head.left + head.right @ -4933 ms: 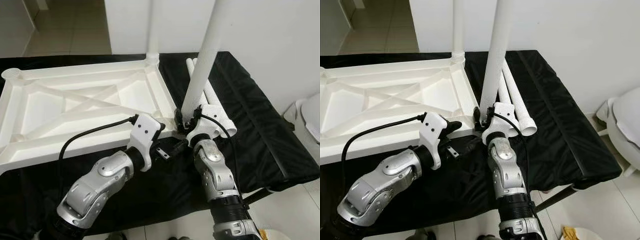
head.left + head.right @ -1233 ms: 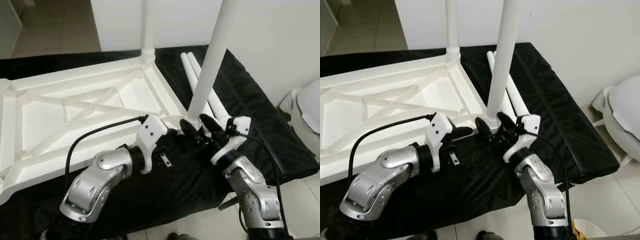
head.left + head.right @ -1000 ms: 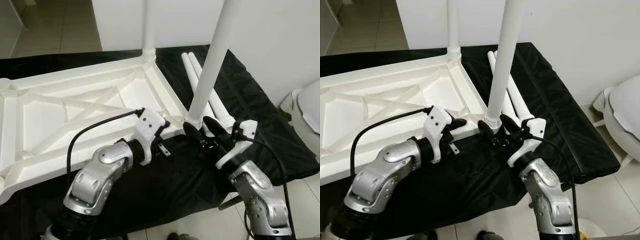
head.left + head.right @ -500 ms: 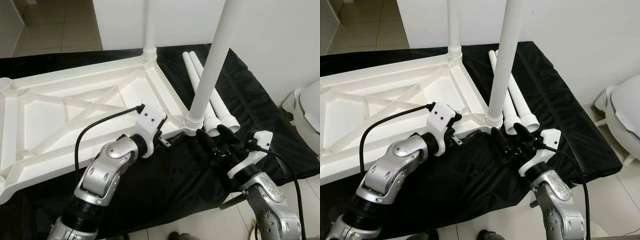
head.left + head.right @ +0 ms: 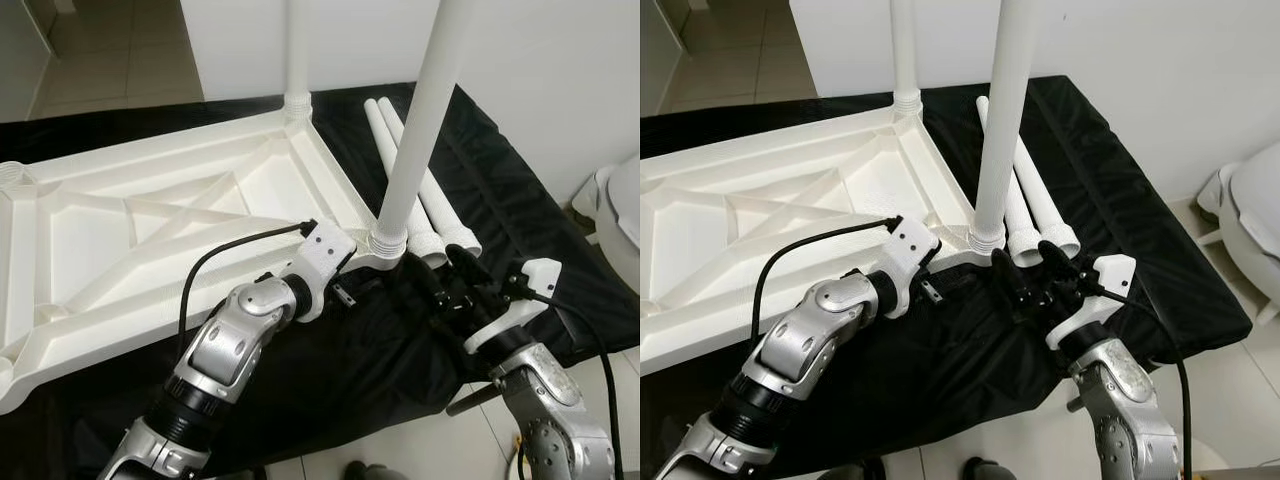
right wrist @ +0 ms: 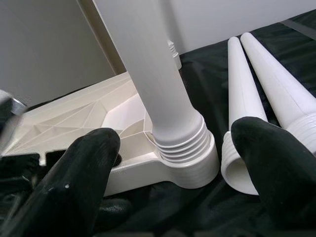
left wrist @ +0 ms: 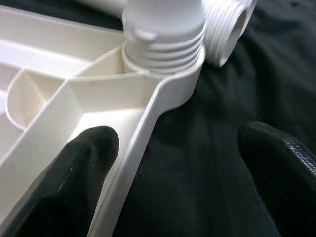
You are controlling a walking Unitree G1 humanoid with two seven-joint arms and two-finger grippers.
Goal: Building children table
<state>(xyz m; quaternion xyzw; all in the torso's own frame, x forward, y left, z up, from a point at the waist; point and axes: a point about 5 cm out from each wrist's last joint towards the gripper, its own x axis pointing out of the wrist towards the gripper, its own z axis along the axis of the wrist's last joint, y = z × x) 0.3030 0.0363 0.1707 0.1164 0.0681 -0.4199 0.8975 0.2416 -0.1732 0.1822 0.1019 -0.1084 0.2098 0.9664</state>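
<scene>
The white children's tabletop point(image 5: 170, 215) lies upside down on a black-covered surface. One white leg point(image 5: 297, 50) stands in the far corner. Another leg point(image 5: 422, 120) stands screwed into the near right corner socket point(image 5: 385, 245). Two loose legs point(image 5: 425, 205) lie beside it on the cloth. My left gripper point(image 7: 182, 148) is open, its fingers point(image 7: 74, 182) straddling the tabletop's rim just short of that socket. My right gripper point(image 5: 450, 285) is open a little in front of the standing leg point(image 6: 163, 98), touching nothing.
An empty threaded socket point(image 5: 15, 175) sits at the tabletop's far left corner. A white wall stands close behind the table. A white rounded fixture point(image 5: 620, 200) is on the floor to the right. Tiled floor point(image 5: 120, 50) runs past the far left.
My right gripper has let go of the standing leg's base and drawn back toward me. My left gripper has slid right along the rim to the corner socket.
</scene>
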